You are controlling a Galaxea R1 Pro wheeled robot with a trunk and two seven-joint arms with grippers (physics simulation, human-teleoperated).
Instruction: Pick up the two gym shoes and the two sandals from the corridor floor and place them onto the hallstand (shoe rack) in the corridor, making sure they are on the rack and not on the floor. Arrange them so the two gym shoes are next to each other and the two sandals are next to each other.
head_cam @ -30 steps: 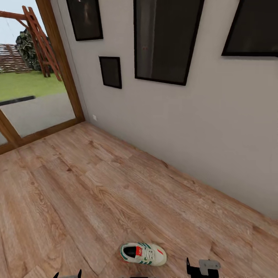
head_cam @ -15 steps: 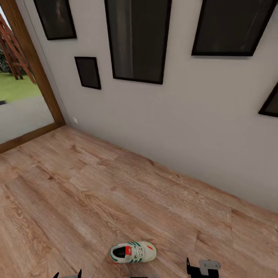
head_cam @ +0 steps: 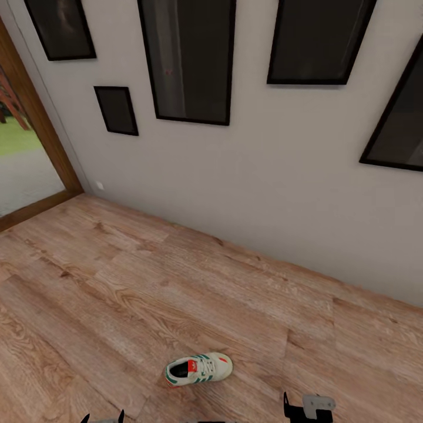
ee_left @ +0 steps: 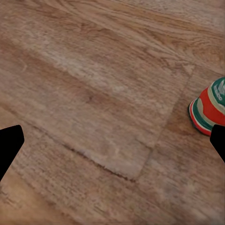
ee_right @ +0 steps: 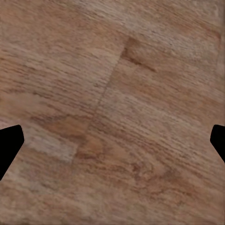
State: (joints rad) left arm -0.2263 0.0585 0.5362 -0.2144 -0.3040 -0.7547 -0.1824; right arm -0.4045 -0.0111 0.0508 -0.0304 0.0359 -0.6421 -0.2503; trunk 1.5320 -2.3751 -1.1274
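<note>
One gym shoe (head_cam: 198,370) lies on its sole on the corridor floor (head_cam: 117,282), well away from the wall. Left hand (ee_left: 112,140) and right hand (ee_right: 112,140) both spread, empty, over planks.

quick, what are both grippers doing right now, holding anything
Left gripper: jaws open, holding nothing; a gym shoe lies on the floor beside it.
Right gripper: jaws open, holding nothing, over bare floor.

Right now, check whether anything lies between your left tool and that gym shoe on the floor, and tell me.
Nothing visible does. In the left wrist view only bare wood-grain floor lies between the open left tool and the gym shoe, whose striped heel sits beside one fingertip. In the head view the shoe lies alone on the planks.
</note>
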